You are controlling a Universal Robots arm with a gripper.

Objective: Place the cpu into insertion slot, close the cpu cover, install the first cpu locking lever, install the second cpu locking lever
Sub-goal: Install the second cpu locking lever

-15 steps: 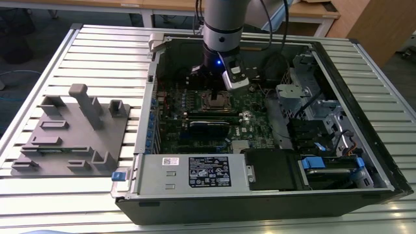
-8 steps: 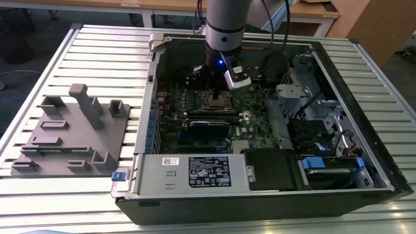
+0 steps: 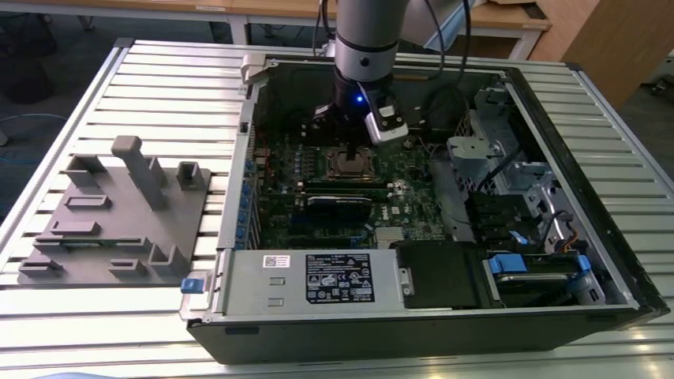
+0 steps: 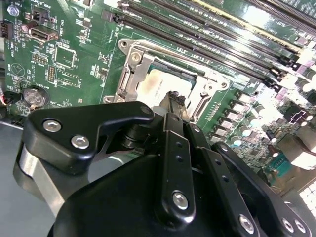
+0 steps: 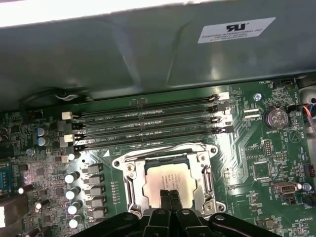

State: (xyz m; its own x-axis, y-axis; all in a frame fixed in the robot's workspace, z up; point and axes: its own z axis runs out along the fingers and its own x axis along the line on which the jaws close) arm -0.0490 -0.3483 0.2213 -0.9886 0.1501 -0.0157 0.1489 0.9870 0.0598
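An open computer case (image 3: 421,316) lies on its side on a ribbed metal surface (image 3: 158,87), with a green circuit board (image 3: 406,201) exposed inside. A grey moulded tray (image 3: 106,229) sits on the surface at the exterior view's left, close beside the case. A robot arm (image 3: 368,31) reaches down into the case, and its black claw (image 3: 348,152) hangs directly over the insertion slot (image 3: 349,164). In both wrist views the cpu (image 5: 168,180), a flat silver-grey square, lies seated inside the slot, framed by the slot's silvery metal rim (image 5: 129,185). The claw (image 5: 169,193) has its two narrow fingers (image 5: 164,196) pressed together, holding nothing, with their tips at or just above the chip's top near one edge; contact cannot be judged. In the second wrist view the closed claw (image 4: 174,97) covers part of the cpu (image 4: 155,84). Long black memory slots (image 5: 148,123) run in parallel rows just beside the insertion slot, and a round coin battery (image 5: 275,117) sits farther along the board.
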